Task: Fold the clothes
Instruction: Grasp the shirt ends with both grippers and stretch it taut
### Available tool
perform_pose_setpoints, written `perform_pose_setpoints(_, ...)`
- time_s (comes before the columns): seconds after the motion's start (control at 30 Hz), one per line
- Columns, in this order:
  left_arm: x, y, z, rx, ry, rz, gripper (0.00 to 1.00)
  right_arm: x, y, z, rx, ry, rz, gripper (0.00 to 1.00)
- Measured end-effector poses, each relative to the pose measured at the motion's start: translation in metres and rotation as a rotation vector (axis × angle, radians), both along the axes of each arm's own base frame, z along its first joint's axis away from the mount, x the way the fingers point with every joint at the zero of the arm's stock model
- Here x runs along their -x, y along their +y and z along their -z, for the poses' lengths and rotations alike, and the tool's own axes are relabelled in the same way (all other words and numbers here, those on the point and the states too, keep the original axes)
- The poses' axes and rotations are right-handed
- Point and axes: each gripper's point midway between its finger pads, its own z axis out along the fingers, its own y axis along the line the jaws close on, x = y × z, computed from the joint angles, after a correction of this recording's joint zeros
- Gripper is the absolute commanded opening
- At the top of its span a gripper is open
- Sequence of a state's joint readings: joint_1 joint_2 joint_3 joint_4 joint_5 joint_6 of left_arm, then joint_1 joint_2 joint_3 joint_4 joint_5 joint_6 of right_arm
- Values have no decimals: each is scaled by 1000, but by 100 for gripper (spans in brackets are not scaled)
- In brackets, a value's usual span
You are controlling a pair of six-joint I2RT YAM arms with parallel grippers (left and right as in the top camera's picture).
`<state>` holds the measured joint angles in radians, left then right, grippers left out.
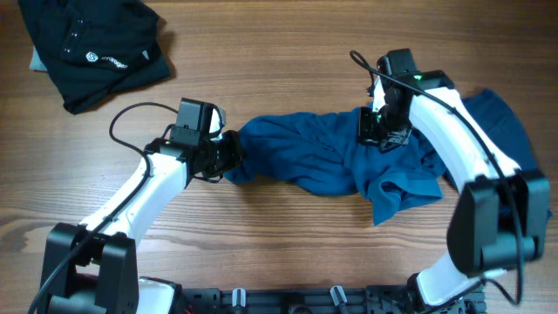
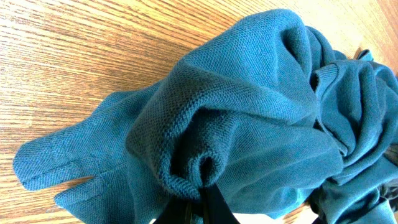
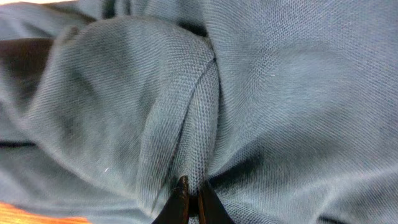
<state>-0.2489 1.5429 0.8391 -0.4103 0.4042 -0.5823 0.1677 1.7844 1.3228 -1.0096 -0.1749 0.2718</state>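
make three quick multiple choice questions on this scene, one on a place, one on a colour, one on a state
1. Where on the table does the black garment lie?
A. the far left corner
B. between the two arms
C. under the right arm

2. The crumpled garment mid-table is:
A. red
B. blue
C. white

3. The left claw is:
A. open over bare wood
B. shut on the crumpled garment
C. out of view

Answers:
1. A, since the overhead view shows it in the upper-left corner, away from both arms.
2. B, since its fabric reads blue in all three views.
3. B, since the left wrist view shows a fold of the fabric pinched in it.
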Motion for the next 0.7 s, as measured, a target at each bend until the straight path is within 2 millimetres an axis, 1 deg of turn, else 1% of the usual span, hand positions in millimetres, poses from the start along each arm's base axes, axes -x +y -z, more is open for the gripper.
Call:
perform_pose_setpoints(0.07,0,0,0,0,0,0,4,2,0,-18,-9,-45,1,4)
perform_pose_setpoints(0.1,0,0,-1,1,-3,0,4,4,0,-32,-15,-77,3,4)
perform_pose_setpoints(0.17,0,0,-7,4,-17,0,4,9,-1,-65,-33,-163,7,4)
perform_pose_setpoints(0.27,2,1,-25,13,-59,-1,4,22,-3,-105,-56,-266,20,4)
perform_pose_setpoints(0.33,4,4,-40,8,-94,-9,4,31,-4,-126,-67,-322,24,4)
perform_pose_setpoints(0.43,11,16,-58,-36,-137,-39,4,48,-7,-159,-90,-421,41,4)
perform_pose_setpoints(0.53,20,33,-68,-106,-159,-81,4,63,-10,-185,-114,-503,62,4)
perform_pose_setpoints(0.7,35,63,-83,-231,-198,-158,4,89,-14,-218,-157,-612,107,4)
